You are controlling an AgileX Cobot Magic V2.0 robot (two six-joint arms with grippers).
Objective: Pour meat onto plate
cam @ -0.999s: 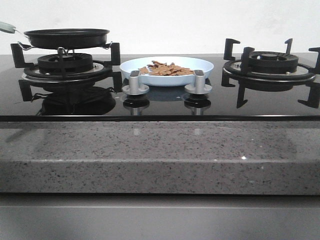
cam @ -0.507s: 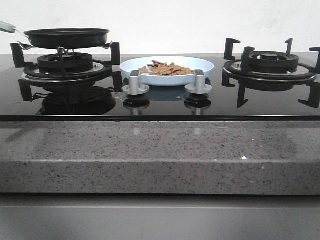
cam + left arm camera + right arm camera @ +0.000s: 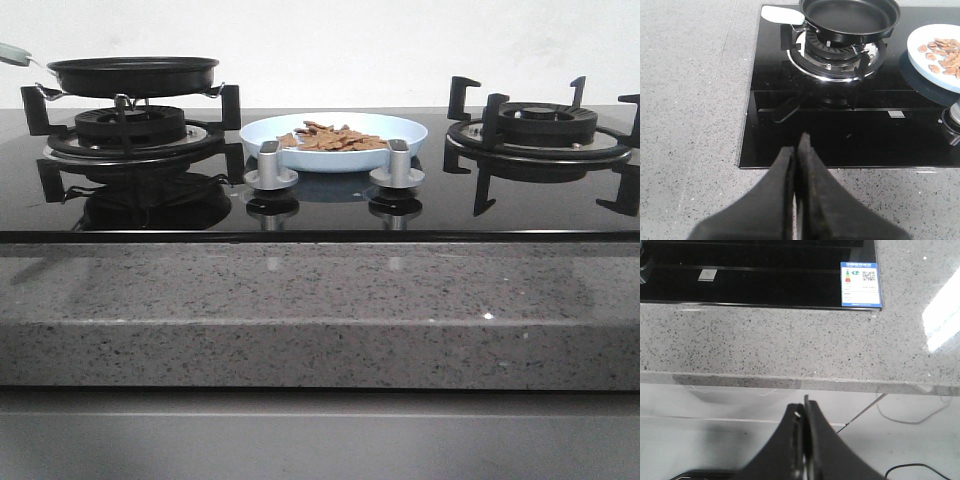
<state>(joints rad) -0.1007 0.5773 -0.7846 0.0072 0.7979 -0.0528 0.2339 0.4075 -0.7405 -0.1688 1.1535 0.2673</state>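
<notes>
The reddish-brown meat strips [image 3: 333, 139] already lie on the pale-blue round plate [image 3: 405, 125], right of the empty black frying pan [image 3: 850, 15]. Pouring looks finished; both the left claw [image 3: 796, 150] and right claw [image 3: 804, 412] are pinched closed, empty, needing only to stay clear.

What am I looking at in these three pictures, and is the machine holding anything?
This is a two-armed robot at a gas stove. The front picture looks forward over the stone counter; neither arm shows in it. The other two come from cameras on the wrists, each looking past its own hand.

On the left burner sits an empty black frying pan. Between the burners, behind two silver knobs, stands a pale-blue plate with the meat already heaped on it.

The left hand hangs above the counter's edge in front of the stove, its dark fingers pressed together, holding nothing. The right hand is likewise shut and empty, out beyond the counter's front edge, near a sticker on the glass corner.
</notes>
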